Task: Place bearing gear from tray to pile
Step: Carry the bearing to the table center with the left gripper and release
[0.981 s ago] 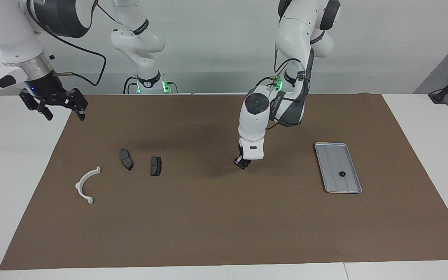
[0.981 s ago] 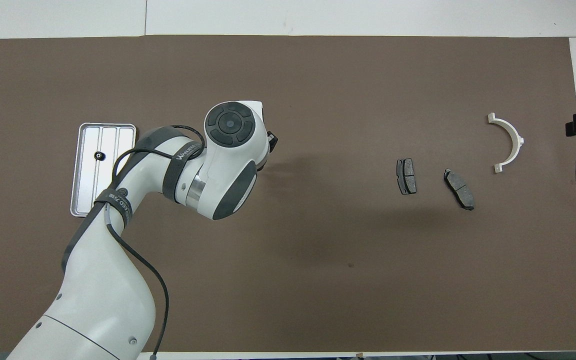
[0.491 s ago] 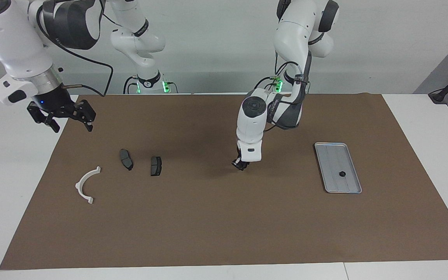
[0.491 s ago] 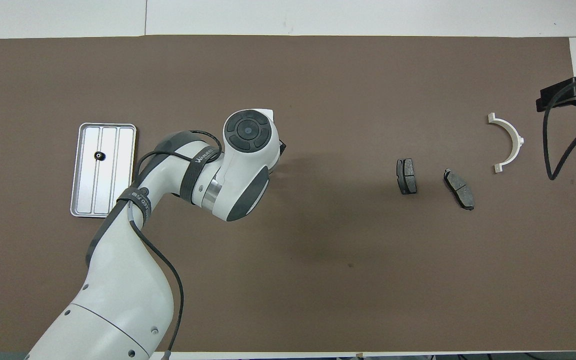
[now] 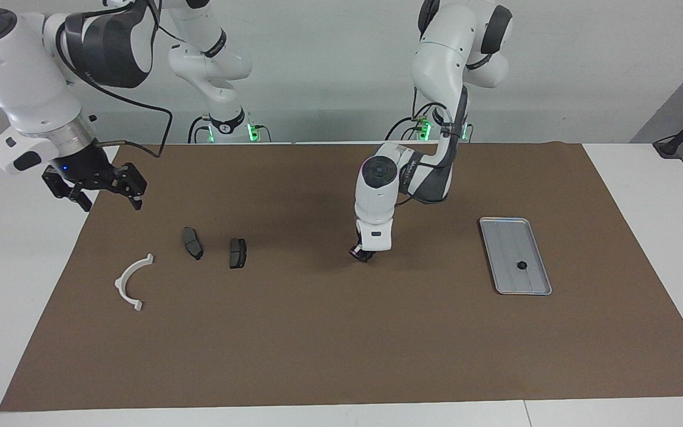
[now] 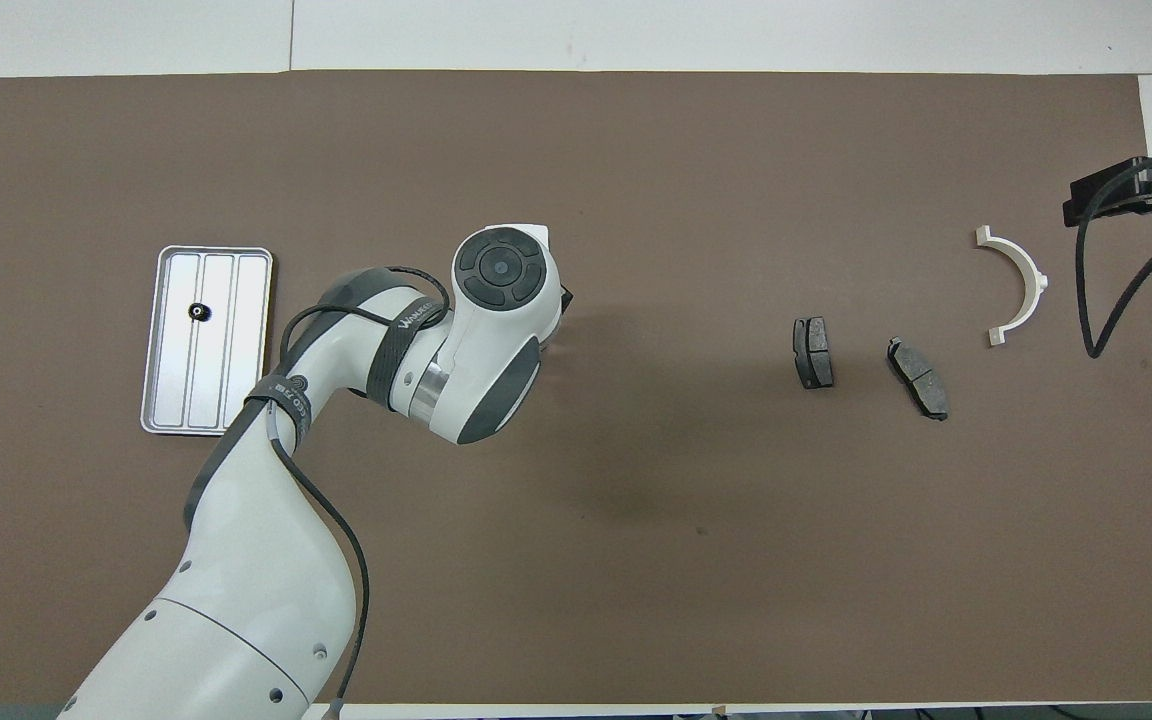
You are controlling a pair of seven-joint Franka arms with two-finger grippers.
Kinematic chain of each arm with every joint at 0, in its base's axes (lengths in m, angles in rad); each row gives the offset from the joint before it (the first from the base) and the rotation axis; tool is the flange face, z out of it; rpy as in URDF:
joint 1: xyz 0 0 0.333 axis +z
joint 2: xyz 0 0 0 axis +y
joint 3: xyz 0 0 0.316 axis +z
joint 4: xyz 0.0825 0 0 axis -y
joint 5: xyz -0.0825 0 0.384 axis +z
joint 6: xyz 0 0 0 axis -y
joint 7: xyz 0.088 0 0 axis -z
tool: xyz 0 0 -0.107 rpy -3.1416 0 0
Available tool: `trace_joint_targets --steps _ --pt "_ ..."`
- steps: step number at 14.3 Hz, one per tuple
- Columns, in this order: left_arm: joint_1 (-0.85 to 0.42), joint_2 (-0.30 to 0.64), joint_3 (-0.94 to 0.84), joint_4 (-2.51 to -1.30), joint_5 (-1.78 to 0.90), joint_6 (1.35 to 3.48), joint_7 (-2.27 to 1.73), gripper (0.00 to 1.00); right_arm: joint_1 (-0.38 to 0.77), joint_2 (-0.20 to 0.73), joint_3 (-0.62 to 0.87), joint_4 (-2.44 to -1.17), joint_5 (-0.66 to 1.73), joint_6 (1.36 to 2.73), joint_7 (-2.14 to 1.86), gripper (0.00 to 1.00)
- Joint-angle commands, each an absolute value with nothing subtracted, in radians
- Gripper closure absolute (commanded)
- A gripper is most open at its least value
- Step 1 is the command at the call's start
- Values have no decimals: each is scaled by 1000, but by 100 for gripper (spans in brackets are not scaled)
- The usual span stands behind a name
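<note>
The left gripper hangs low over the mat between tray and pile, whether it pinches anything I cannot tell; one small gear sits in the tray. The right gripper, fingers spread, waits high beside the pile.

Small black bearing gear lying in grey tray.

White table carries a brown mat. On the mat: tray (toward the left arm's end), two dark pads, white half-ring bracket.
</note>
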State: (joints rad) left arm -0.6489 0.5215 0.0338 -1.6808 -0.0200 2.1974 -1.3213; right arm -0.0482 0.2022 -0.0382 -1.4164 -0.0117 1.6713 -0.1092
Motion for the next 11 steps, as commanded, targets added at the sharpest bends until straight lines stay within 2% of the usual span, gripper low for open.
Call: trace_joint_targets --steps 1,2,4,11 --pt "-664 517 52 -1694 -26 2215 -1335 54 -34 215 -32 -1434 -9 1700 -114 0" --pt "-664 517 52 -1694 -25 2212 -1336 28 -34 218 -32 -1434 -9 1701 -112 0" --pt "-663 515 54 -1692 -25 2195 -1332 0 -34 225 -31 -1434 -9 1719 -112 0" --pt "-565 398 61 -1690 -18 2100 -1322 0 -15 250 -31 -1430 -2 1784 -78 0"
